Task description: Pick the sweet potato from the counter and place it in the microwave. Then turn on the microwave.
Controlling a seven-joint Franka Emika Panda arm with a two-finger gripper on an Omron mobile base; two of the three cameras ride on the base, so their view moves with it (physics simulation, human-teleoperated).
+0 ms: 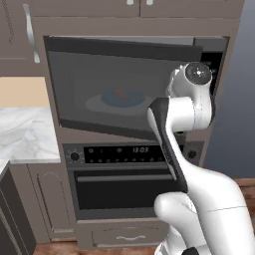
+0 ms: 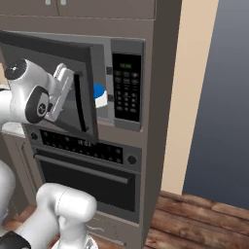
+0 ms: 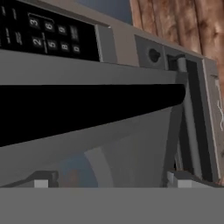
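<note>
Marble counter [image 1: 25,134] lies at your far left, bare of the sweet potato [image 1: 119,93], which you can make out through the glass door [image 1: 114,89] on the blue plate [image 1: 122,98] inside the microwave [image 2: 124,87]. Your gripper [image 2: 73,95] sits just right of that, fingers spread wide at the half-open door's front face, holding nothing. Furthest right is the black keypad [image 2: 127,87].

The microwave [image 2: 127,48], right at the hand [image 2: 65,85], has a matt grey-steel casing, a smoky, slightly glossy glass door [image 1: 114,89] and a flat black keypad panel [image 2: 127,87] like smooth plastic. Below the hand, the oven [image 1: 122,187] shows dark glossy glass with a brushed metal handle bar [image 1: 124,177]. Far off to the hand's side the counter [image 1: 25,134] is polished white marble with grey veins, and the floor [image 2: 204,223] is rough-grained brown wood.
</note>
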